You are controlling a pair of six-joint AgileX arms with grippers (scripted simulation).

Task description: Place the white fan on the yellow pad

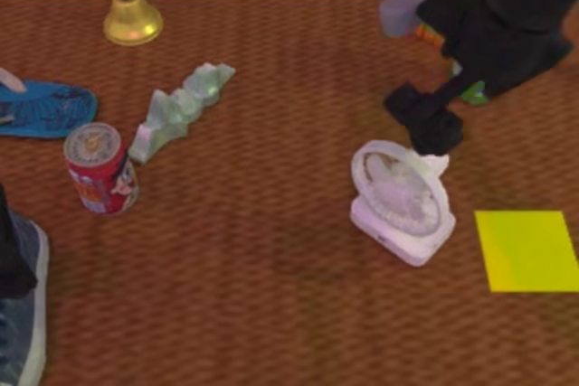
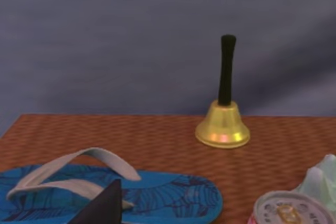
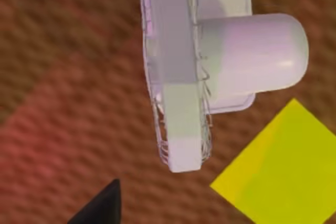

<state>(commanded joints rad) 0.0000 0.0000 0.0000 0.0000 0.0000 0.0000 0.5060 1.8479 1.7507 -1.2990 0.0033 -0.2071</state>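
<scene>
The white fan [image 1: 403, 198] sits on the brown table right of the middle, its round grille facing up toward the camera. In the right wrist view the fan [image 3: 178, 72] shows edge-on, with its rounded motor housing toward the yellow pad [image 3: 286, 166]. The yellow pad [image 1: 527, 250] lies flat to the fan's right, a small gap apart from it. My right gripper [image 1: 425, 124] hangs open just behind the fan's far rim, holding nothing; one dark fingertip [image 3: 102, 208] shows. My left gripper [image 1: 9, 264] is parked at the table's left edge, open, one fingertip [image 2: 105, 205] in view.
A brass bell [image 1: 133, 17] stands at the back left. A blue flip-flop [image 1: 45, 108], a red can [image 1: 99, 169] and a jagged pale green lump [image 1: 181, 110] lie on the left. A shoe [image 1: 23, 332] is at the front left corner. A green object [image 1: 412, 2] sits under my right arm.
</scene>
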